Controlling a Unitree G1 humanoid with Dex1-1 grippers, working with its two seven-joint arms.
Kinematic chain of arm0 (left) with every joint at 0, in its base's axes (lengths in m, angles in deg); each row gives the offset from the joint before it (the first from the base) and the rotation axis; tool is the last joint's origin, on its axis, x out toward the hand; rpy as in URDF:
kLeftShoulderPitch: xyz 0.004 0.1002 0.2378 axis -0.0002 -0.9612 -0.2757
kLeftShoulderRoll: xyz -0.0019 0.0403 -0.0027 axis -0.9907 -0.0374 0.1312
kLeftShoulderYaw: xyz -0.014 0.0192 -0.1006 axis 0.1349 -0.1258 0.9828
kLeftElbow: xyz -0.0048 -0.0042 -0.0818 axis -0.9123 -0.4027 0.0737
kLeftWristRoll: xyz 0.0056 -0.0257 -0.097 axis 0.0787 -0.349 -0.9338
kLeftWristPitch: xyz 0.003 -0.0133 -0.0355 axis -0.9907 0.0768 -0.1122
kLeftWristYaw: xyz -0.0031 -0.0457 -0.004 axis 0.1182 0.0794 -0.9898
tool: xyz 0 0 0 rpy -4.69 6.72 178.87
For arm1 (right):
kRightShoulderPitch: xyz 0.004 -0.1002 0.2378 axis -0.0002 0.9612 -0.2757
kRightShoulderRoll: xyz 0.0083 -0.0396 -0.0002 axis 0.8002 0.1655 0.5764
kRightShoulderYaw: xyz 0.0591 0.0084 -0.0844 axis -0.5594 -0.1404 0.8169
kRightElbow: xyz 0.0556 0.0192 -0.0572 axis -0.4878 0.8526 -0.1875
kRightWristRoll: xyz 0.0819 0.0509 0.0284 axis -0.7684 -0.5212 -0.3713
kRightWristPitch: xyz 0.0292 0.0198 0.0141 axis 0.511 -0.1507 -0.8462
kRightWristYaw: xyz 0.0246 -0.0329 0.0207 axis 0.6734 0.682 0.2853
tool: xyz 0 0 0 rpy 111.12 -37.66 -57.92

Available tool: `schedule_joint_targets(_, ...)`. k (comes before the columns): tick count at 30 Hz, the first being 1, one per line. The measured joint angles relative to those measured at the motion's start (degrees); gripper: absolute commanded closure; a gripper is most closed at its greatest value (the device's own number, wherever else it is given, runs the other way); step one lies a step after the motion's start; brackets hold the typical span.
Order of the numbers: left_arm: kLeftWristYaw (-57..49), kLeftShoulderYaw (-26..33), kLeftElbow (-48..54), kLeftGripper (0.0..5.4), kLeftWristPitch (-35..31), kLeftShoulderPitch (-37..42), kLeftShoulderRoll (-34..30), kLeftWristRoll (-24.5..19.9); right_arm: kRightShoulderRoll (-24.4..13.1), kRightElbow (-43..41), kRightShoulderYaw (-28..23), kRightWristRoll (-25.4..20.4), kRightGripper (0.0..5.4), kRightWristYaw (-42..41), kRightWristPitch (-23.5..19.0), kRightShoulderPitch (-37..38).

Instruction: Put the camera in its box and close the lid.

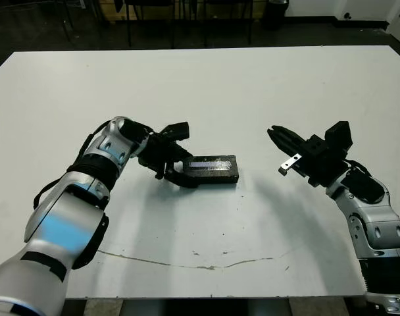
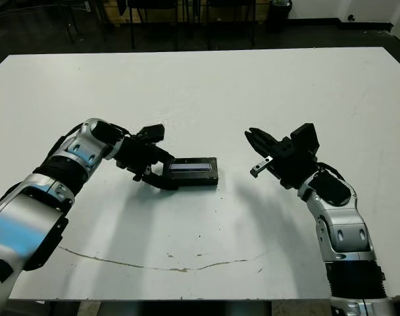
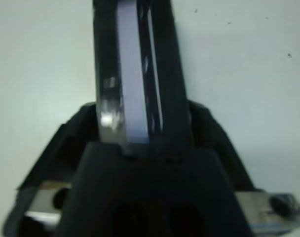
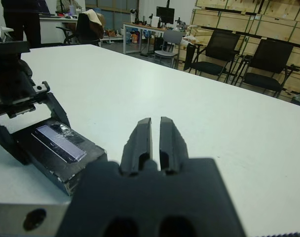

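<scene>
The box (image 1: 218, 177) lies at mid-table with the lid (image 1: 212, 162) resting flat on top of it; a pale shiny strip runs along the lid. Nothing of the camera shows. My left gripper (image 1: 185, 171) is open around the box's left end, one finger (image 1: 181, 180) curving along its front side and the other behind it. In the left wrist view the box (image 3: 140, 74) fills the gap between the fingers. My right gripper (image 1: 274, 134) hovers shut and empty to the right of the box, a hand's width away, pointing past it. The right wrist view shows the box (image 4: 61, 148) to the left of those fingertips (image 4: 145, 129).
The white table (image 1: 206, 85) has a thin dark crack line (image 1: 187, 263) near its front edge. Chairs and crates stand beyond the far edge, and a person (image 4: 21, 19) stands at a desk in the background.
</scene>
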Motion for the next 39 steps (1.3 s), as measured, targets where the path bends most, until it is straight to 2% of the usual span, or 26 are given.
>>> schedule_joint_targets(7, 0.2, 0.2, 1.5, 0.05, 5.3, -1.9, -3.2, -0.3, 0.0, 0.3, 0.0, 0.1, 5.4, -0.2, 0.9, 0.0)
schedule_joint_targets(11, 0.2, 0.9, 5.5, 0.02, 9.2, -5.3, -8.4, -1.2, -0.1, 0.1, 0.0, 0.6, 5.4, 0.2, 1.0, 0.2)
schedule_joint_targets(19, 1.3, 3.8, 13.0, 0.02, 8.9, -13.6, -19.0, -5.9, -0.1, -0.9, 0.0, 0.8, 5.4, 0.6, -0.4, 0.5)
schedule_joint_targets(24, 2.4, 6.4, 20.9, 0.02, 2.4, -18.8, -25.2, -8.3, 0.0, -0.9, 0.1, 0.8, 5.4, 0.6, -0.2, 0.5)
schedule_joint_targets(28, -4.0, 11.9, 32.4, 0.46, -8.5, -25.2, -27.7, -10.0, 0.0, -1.1, 0.2, 0.9, 5.4, 1.1, -0.4, 0.5)
schedule_joint_targets(31, -16.9, 19.8, 42.8, 1.05, -13.3, -30.8, -24.0, -14.1, 0.1, -1.0, 0.2, 0.9, 5.4, 1.2, -0.4, 0.5)
schedule_joint_targets(34, -32.1, 25.3, 52.7, 1.62, -15.8, -33.9, -14.3, -18.1, 0.1, -1.0, 0.2, 0.9, 5.4, 1.2, -0.4, 0.5)
schedule_joint_targets(39, -54.5, 25.1, 67.8, 2.57, -24.2, -35.9, 3.0, -19.4, 0.1, -0.9, 0.2, 0.9, 5.4, 1.4, -0.3, 0.5)
